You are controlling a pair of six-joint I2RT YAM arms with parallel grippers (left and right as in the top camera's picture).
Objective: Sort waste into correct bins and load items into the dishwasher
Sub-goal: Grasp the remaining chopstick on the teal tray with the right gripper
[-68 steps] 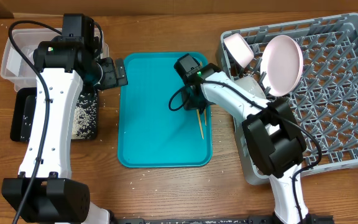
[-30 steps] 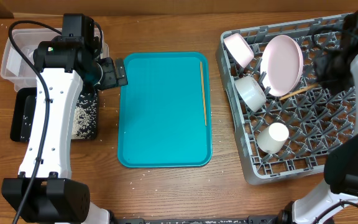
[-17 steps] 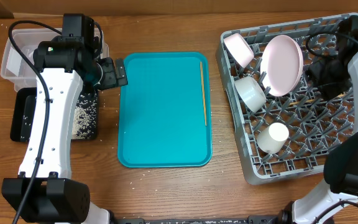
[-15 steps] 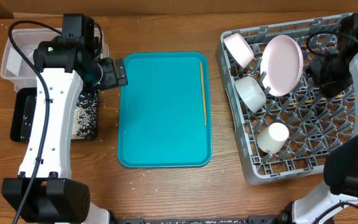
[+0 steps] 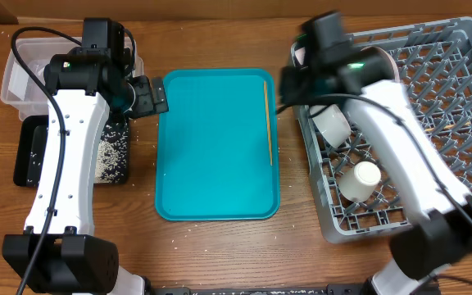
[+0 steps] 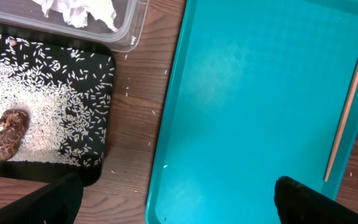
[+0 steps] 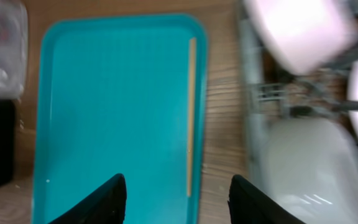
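Napkin (image 6: 79,9) lies crumpled in the clear tub (image 6: 128,28) at your far left. Just beside that tub, the black tray (image 6: 107,112) holds scattered rice crumbs (image 6: 55,93) with the brown lump (image 6: 10,132) among them. Your left jaws hang above the bench (image 6: 135,93) between the black tray and the teal tray (image 6: 247,112). They stand wide apart with nothing between them.

The teal tray carries one wooden chopstick (image 5: 268,123), lying lengthwise along its right rim. Your right arm (image 5: 383,106) reaches across the left side of the grey rack (image 5: 449,98). Its jaws look down on the teal tray's right edge and the strip of bench next to the rack, and they too are apart and empty.

That wrist view is blurred, so you cannot tell the white dishes at its right edge apart. From overhead you can see a small bowl (image 5: 332,123) tipped among the rack's pegs. Below it in that view the white cup (image 5: 360,180) also sits in the rack.
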